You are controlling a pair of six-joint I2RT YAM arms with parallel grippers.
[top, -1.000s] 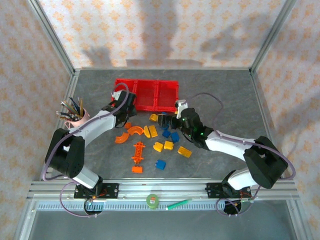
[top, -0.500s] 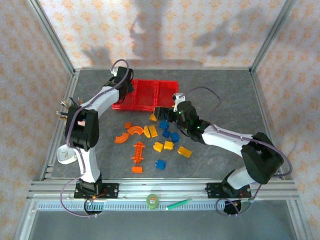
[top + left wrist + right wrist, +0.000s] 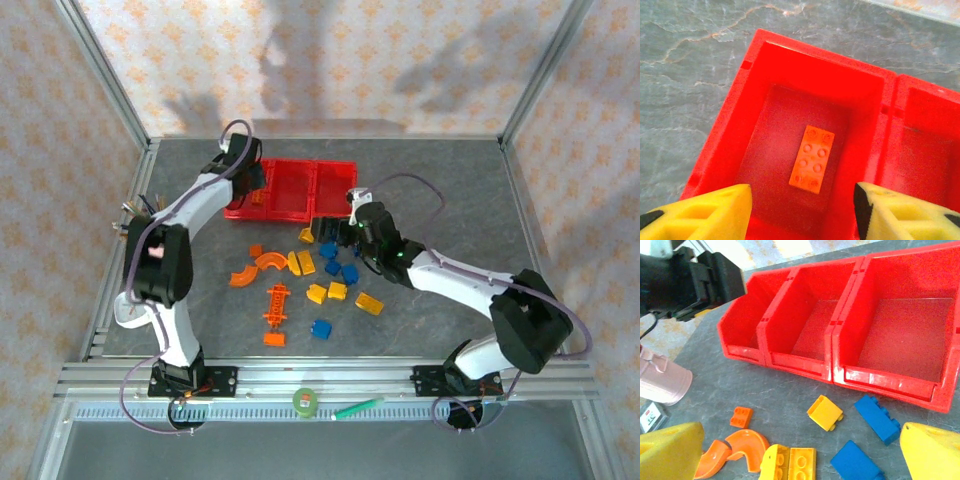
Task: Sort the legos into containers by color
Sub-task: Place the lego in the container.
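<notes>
middle container (image 3: 930,150) cropped, pink cup (image 3: 661,382) cropped

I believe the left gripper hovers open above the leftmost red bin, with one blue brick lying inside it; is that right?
Not quite: the left wrist view shows an orange brick, not a blue one. The left gripper does hover open above the leftmost red bin, with that brick lying inside.

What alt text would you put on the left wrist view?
An orange brick lies flat, studs up, on the floor of the end red bin, seen from above. The left gripper hangs over it, yellow fingers apart with nothing between them. A second bin adjoins on the right, on a grey table.
</notes>
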